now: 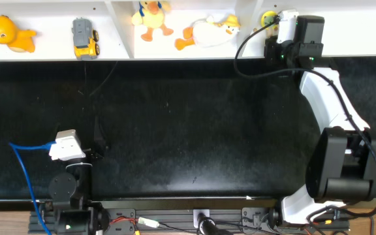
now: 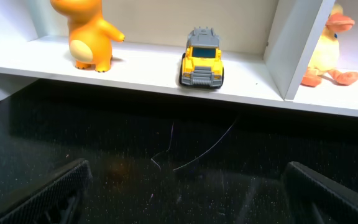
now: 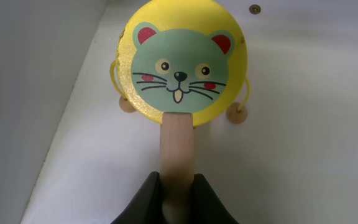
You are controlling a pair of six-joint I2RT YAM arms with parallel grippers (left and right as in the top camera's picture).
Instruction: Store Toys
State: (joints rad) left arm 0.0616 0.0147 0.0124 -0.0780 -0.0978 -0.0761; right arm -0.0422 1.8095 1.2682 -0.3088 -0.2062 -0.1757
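1. my left arm sits folded low at the lower left of the top view, over the black table. my left gripper faces the white shelf, its jaws spread wide with nothing between them.
2. in the upper left of the top view, an orange figure stands in the shelf's left compartment. a yellow truck with a grey top stands near it to the right, the two apart. from my left wrist view the truck's grey grille faces me.
3. in the middle compartment a yellow duck plush with orange feet sits by the divider. a white duck plush lies on its side to the right of it.
4. my right arm stretches up the right side of the top view, reaching fully into the shelf's right compartment at the upper right.
5. my right gripper is clamped on the wooden handle of a rattle drum.
6. the rattle drum is round and yellow, with a teal cat face, red ears, black whiskers and a small wooden bead at each side. it is inside the right compartment, close to that compartment's left wall.
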